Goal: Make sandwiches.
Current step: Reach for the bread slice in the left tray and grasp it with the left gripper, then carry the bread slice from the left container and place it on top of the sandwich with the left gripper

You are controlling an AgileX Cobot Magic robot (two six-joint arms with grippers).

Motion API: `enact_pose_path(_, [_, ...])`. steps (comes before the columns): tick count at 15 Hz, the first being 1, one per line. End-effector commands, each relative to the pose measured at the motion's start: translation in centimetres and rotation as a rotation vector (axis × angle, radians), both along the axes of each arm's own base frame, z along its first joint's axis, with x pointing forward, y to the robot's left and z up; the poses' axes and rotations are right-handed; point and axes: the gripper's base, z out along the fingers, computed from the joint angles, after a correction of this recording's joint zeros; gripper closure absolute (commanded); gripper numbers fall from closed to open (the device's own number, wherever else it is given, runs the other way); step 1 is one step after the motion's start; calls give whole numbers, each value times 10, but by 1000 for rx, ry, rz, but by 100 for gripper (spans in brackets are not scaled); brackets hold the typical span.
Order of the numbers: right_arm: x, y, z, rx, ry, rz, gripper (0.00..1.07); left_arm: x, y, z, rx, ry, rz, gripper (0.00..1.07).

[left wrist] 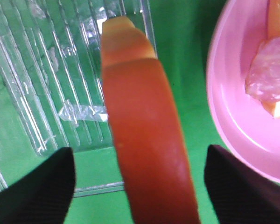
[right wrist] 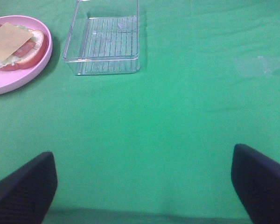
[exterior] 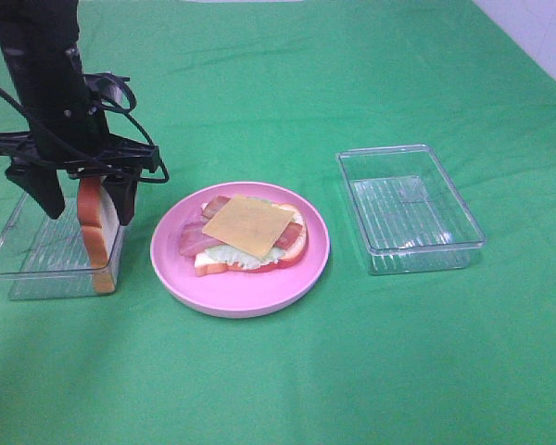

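Your left gripper [exterior: 82,206] straddles the upright bread [exterior: 96,232] at the tray's [exterior: 37,260] right edge, fingers [left wrist: 35,186] not touching; close, then carry it onto the cheese [exterior: 248,225].

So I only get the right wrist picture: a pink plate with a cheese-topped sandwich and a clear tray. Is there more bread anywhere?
Observer: Yes, a white bread slice with orange-brown crust stands on edge at the near right corner of a second clear plastic tray, left of the round pink plate.
Operator: Is anything touching it?
Observer: The left gripper straddles it, its black fingers on either side with a gap showing in the left wrist view.
Operator: And the tray I see, is it empty?
Observer: From above, the clear rectangular tray on the right holds no food.
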Motion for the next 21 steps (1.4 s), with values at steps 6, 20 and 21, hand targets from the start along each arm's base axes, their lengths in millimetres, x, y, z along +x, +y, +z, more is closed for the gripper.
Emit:
enact_pose_path(6, [-4, 0, -1, -3, -34, 2, 11, -5, 1, -3, 26, 44, 66, 99])
enact_pose_path(20, [-4, 0, -1, -3, -34, 2, 11, -4, -2, 133, -126, -330, -26, 107])
enact_pose_path(21, [-4, 0, -1, -3, -34, 2, 11, -1, -11, 133, -224, -341, -33, 107])
